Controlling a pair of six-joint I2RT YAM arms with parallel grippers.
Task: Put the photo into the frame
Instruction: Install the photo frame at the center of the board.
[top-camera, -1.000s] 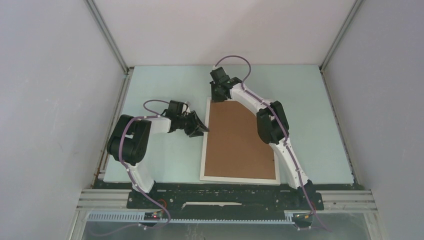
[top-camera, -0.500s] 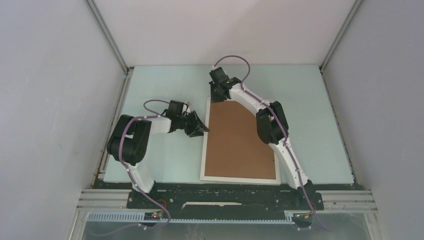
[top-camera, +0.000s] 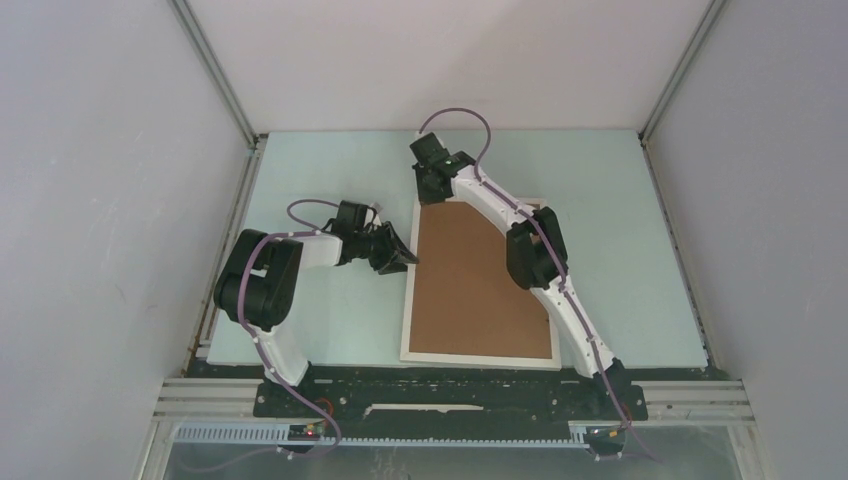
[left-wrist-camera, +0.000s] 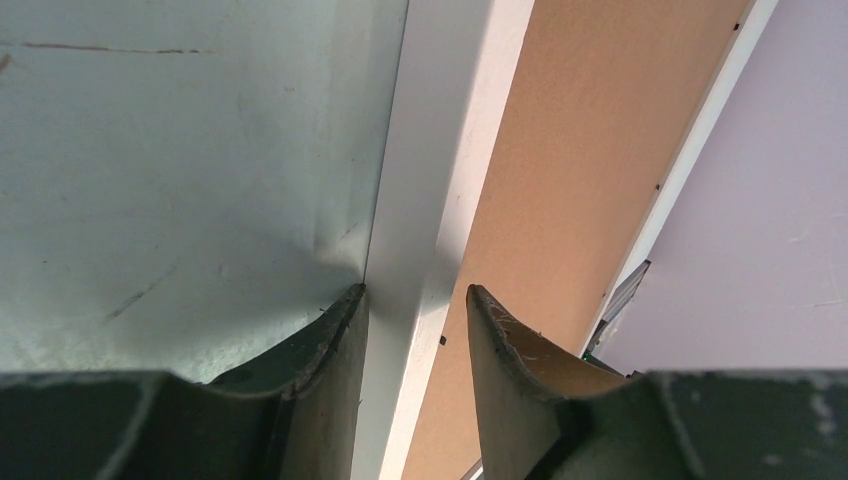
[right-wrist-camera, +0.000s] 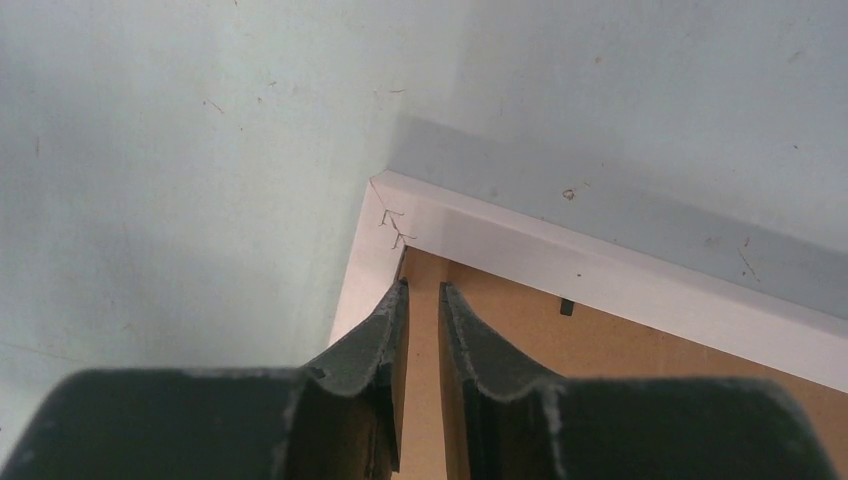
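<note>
The frame (top-camera: 480, 361) lies face-down on the desk (top-camera: 620, 250); photo unseen. Left gripper (top-camera: 408, 258) straddles its 9 o'clock rail, apart; right gripper (top-camera: 428, 195), barely apart, at 11 o'clock. With that loose hold, your prying may skid the frame.

Board (top-camera: 470, 285): plain brown, lies flat on the table (top-camera: 620, 250), right of centre, long side running near to far. Small black clips at its edge (right-wrist-camera: 566, 308), one at the far end and more along the sides in the left wrist view.
Table top is pale green, with light scratches and specks in both wrist views.
Enclosure: grey left wall (top-camera: 100, 200), white back wall (top-camera: 440, 60), grey right wall (top-camera: 770, 200), with aluminium posts (top-camera: 215, 75) in the back corners.
Near edge: black base plate (top-camera: 440, 400), then a slotted cable duct (top-camera: 400, 437) below it.
</note>
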